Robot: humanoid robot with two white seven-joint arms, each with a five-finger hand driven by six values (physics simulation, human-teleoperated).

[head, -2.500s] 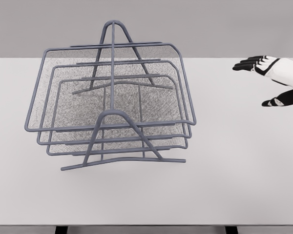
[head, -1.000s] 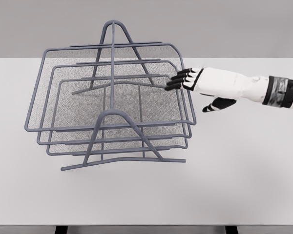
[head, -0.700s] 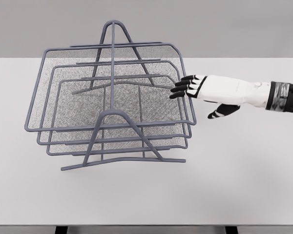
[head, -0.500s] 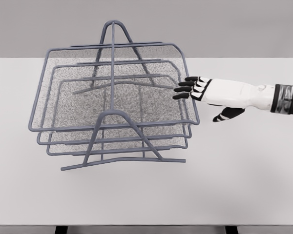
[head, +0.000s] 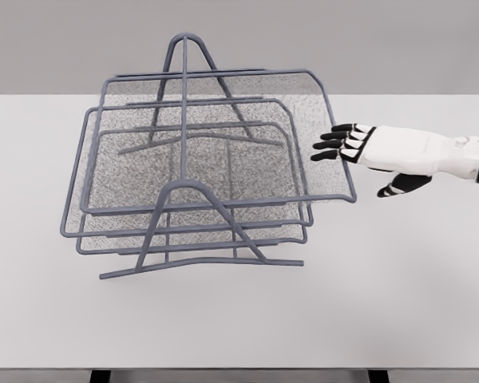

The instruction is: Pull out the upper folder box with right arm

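The top tray [head: 223, 136] sticks out of the rack [head: 188, 152] toward the desk's [head: 399, 287] right edge, offset from the two trays below. The right hand [head: 375, 150] hooks its curled fingertips [head: 329, 146] at the tray's right rim; whether they grip it is unclear.

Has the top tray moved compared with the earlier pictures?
Yes. The top tray has slid toward the picture's right, sticking out past the fixed rack frame and the two lower trays, with the right hand at its right edge.
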